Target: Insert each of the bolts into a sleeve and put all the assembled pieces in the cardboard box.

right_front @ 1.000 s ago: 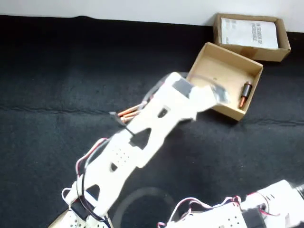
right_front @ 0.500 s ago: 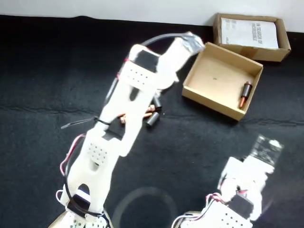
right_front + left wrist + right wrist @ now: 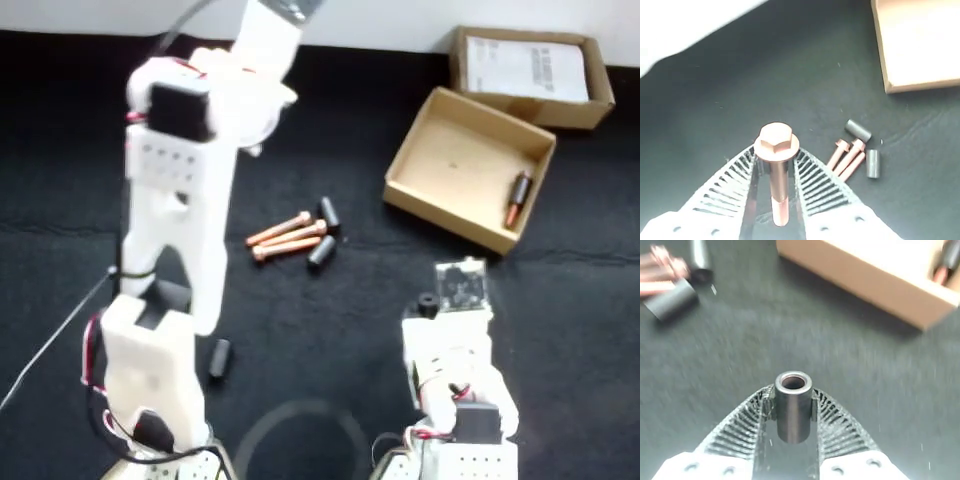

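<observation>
**Both claws loaded: a sleeve in the right, a bolt in the left**

Closest to the arm bases, the right gripper (image 3: pixel 792 392) is clenched on a dark sleeve (image 3: pixel 791 415). The sleeve stands lengthwise between the ribbed fingers (image 3: pixel 840 425) with its open bore facing out past the tips. In the high view this arm sits low over the black table (image 3: pixel 80 150), short of the cardboard box (image 3: pixel 470 170). A lone sleeve (image 3: pixel 218 357) lies on the cloth beside the left arm's lower links.

Farther out, near the middle of the table, three loose bolts (image 3: pixel 287 236) lie side by side, copper-coloured and roughly parallel. Two loose sleeves (image 3: pixel 322 250) lie by their head ends, one just beyond the bolts and one just nearer, and the nearer one touches or almost touches a bolt.

Beyond and to the right is the cardboard box, open at the top. One assembled piece (image 3: pixel 517 198), a copper bolt in a dark sleeve, lies against its right wall. A second box (image 3: pixel 530 75) with a printed sheet in it sits behind it.

The left gripper (image 3: pixel 776 150) is raised high over the far side of the table. It grasps a bolt (image 3: pixel 779 190) by the shank, with the hexagonal head just past the fingertips.
</observation>
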